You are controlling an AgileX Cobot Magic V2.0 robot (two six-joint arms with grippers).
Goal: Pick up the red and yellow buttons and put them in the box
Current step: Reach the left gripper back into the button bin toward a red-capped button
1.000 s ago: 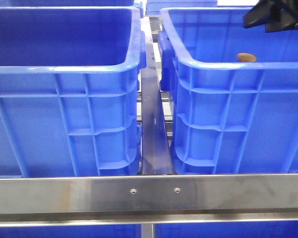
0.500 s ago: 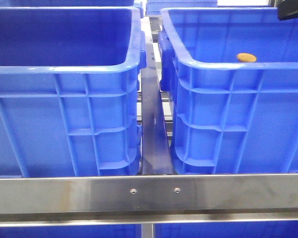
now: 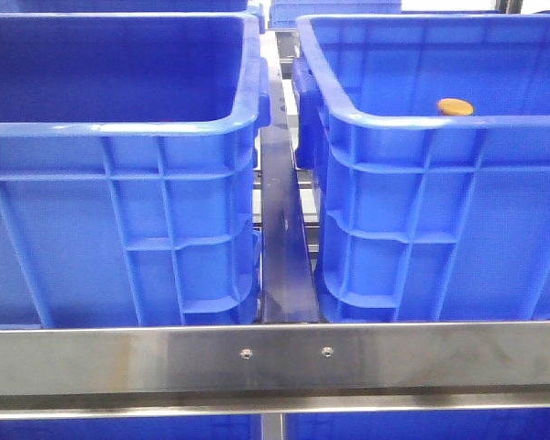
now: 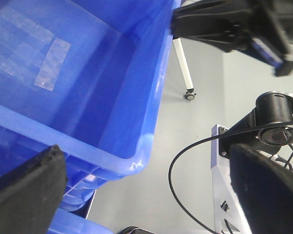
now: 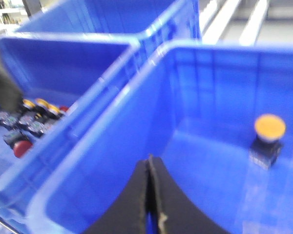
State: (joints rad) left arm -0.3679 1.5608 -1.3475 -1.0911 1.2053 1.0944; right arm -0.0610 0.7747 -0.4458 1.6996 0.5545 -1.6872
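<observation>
A yellow button (image 3: 456,106) lies inside the right blue box (image 3: 422,124); in the right wrist view this yellow button (image 5: 269,127) sits on a dark base on the box floor. My right gripper (image 5: 149,163) hovers above that box (image 5: 102,122), shut with nothing between its fingers. In the neighbouring crate (image 5: 63,63) lie several buttons, among them a red button (image 5: 20,148) and yellow ones (image 5: 39,105). My left gripper (image 4: 146,195) is open and empty beside a blue crate (image 4: 88,97). Neither gripper shows in the front view.
The left blue crate (image 3: 119,128) and the right box stand side by side with a metal rail (image 3: 282,238) between them. A steel bar (image 3: 275,357) crosses in front. The other arm (image 4: 234,24) and a black cable (image 4: 185,161) show over the grey floor.
The dark right arm, seen at the top right of the front view a second ago, has drawn off to the upper right and left that view. The yellow button stays put.
</observation>
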